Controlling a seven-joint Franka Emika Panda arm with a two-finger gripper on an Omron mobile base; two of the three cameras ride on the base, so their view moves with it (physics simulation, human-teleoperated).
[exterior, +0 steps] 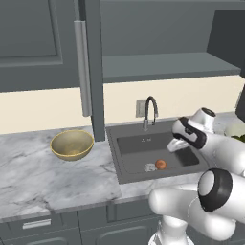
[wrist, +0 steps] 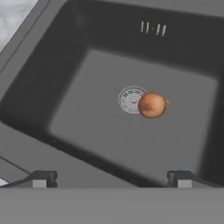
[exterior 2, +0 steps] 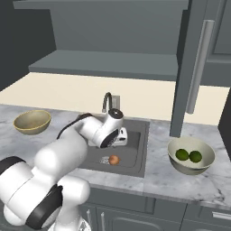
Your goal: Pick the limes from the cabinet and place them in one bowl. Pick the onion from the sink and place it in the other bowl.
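Observation:
The orange-red onion (wrist: 152,105) lies on the floor of the dark sink (wrist: 83,127), touching the right side of the round silver drain (wrist: 130,99). My gripper (wrist: 111,180) hangs open above the basin with nothing between its fingertips. From the base cameras the gripper (exterior: 175,145) (exterior 2: 121,140) is over the sink (exterior: 136,143), above and a little behind the onion (exterior: 161,164) (exterior 2: 114,159). Both limes (exterior 2: 182,154) (exterior 2: 195,156) sit in the cream-grey bowl (exterior 2: 191,168) right of the sink. Left of the sink, the golden-tan bowl (exterior: 72,144) (exterior 2: 31,122) holds nothing. The cabinet (exterior: 167,64) stands open with a bare shelf.
The curved dark faucet (exterior: 150,112) (exterior 2: 107,101) rises behind the basin, close to my wrist. The open cabinet door (exterior: 93,72) with its silver bar handle (exterior: 82,67) juts out over the marble counter (exterior: 38,167) between the golden-tan bowl and the sink.

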